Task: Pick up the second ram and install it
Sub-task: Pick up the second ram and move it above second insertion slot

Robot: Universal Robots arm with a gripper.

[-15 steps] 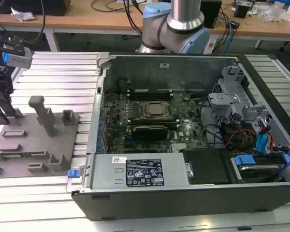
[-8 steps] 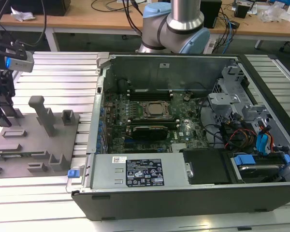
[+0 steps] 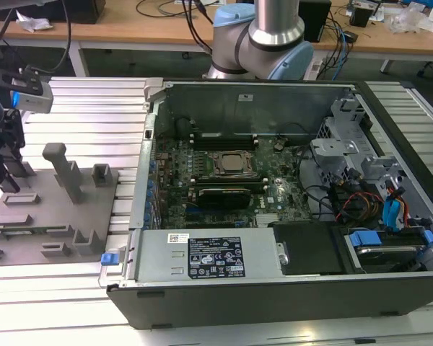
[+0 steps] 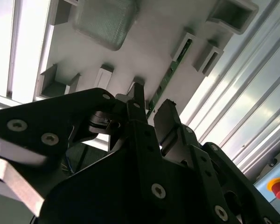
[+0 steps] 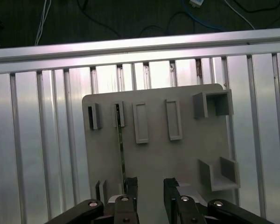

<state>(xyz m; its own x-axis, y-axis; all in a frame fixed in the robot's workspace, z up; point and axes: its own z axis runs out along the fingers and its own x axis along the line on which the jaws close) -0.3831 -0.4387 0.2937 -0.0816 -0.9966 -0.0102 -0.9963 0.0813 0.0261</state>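
Jaws stand spread, gripping nothing, over the grey holder plate (image 5: 186, 154) on the ribbed metal surface (image 5: 37, 140). The second ram (image 5: 120, 149) sits edgewise in the plate's slots, near one fingertip (image 5: 130, 184).

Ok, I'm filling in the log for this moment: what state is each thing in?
hand: open, holding nothing, hovering over the fixture.
second ram: standing on edge in the fixture's slots, not gripped.
fixture: lying flat on the ribbed table.
computer case: on its side, panel off, motherboard exposed.
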